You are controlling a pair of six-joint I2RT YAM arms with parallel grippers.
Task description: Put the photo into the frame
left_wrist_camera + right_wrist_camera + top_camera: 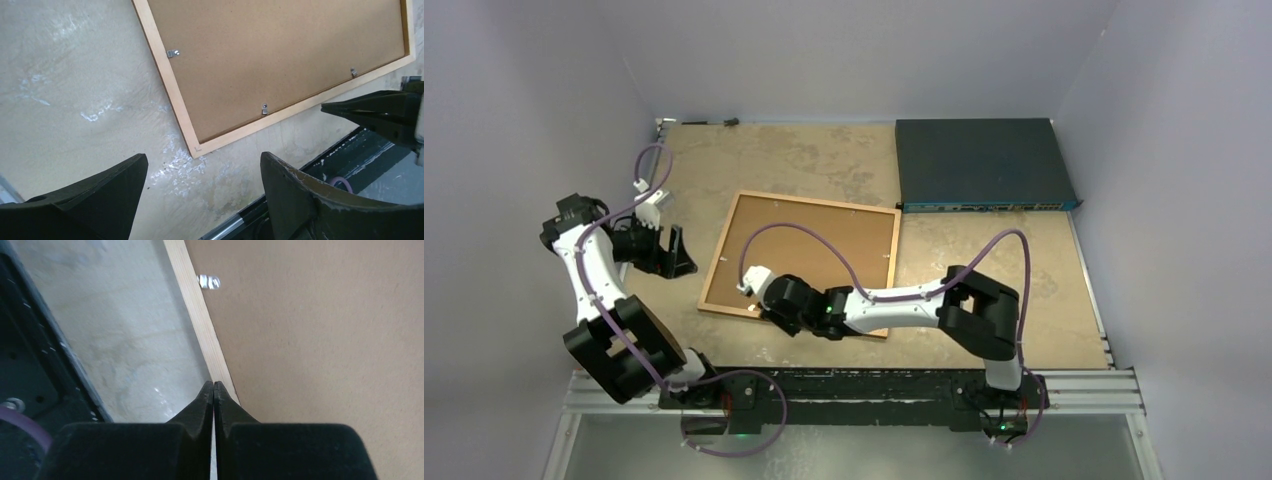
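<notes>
The frame (721,250) lies face down in the middle of the table, with a brown backing board (824,240) filling it. The photo is not in view. My right gripper (764,308) is shut, nothing showing between its fingers; in the right wrist view its tips (214,384) sit over the frame's pale wooden edge (195,315), beside the backing board (325,340). My left gripper (682,252) stands open and empty to the left of the frame. In the left wrist view the left gripper (203,156) hangs just off the frame's corner (196,148).
A dark blue flat box (979,165) lies at the back right. Small metal clips (172,53) hold the backing board (280,50) in place. The black base rail (854,385) runs along the near edge. Purple-grey walls close in the table.
</notes>
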